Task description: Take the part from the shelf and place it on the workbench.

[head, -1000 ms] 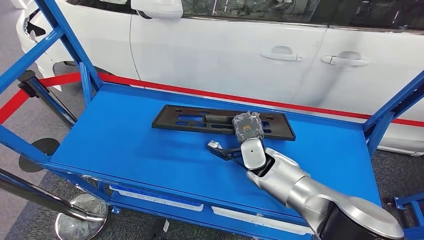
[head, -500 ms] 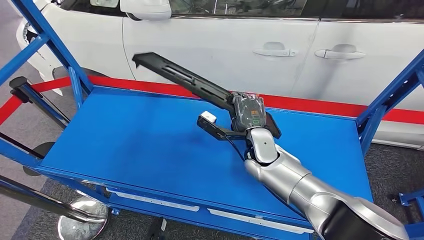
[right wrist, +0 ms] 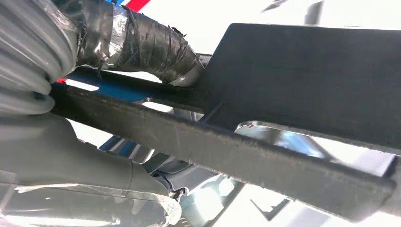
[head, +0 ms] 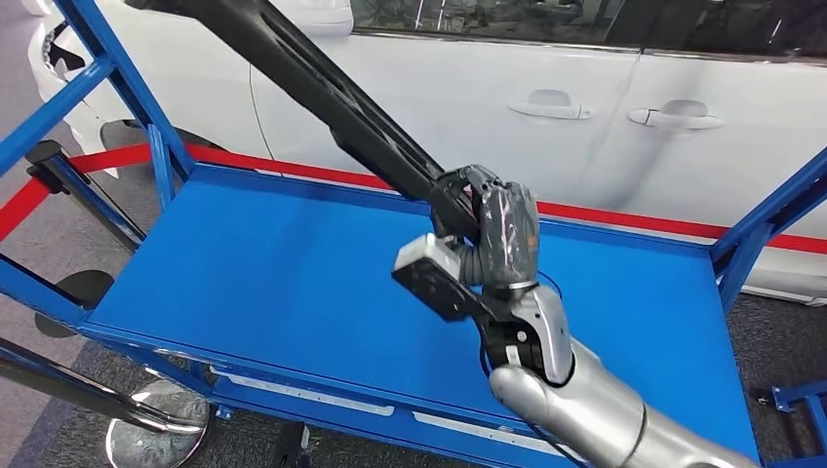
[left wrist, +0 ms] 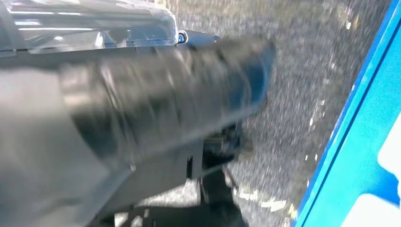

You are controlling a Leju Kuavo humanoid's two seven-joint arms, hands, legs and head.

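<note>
Head view: the part (head: 322,93), a long flat black panel with cut-out slots, slants up through the air from the middle of the picture toward the upper left corner, its lower end well above the blue shelf (head: 263,283). The right hand (head: 492,234), its fingers wrapped in dark tape, is clamped around that lower end, and the silver right arm (head: 575,409) rises to it from the lower right. A small grey-and-black camera block (head: 434,273) sticks out at the wrist, just beside the hand. In the right wrist view the part (right wrist: 265,142) runs across the picture as a dark bar and plate, with a taped finger (right wrist: 137,45) curled over its edge. The left wrist view shows the left hand (left wrist: 156,104) as a blurred dark shape over speckled grey floor (left wrist: 307,80); whether its fingers are apart or together cannot be told. Behind the shelf runs a red strip (head: 634,219), and beyond it stands a white car (head: 546,117) with two door handles.
</note>
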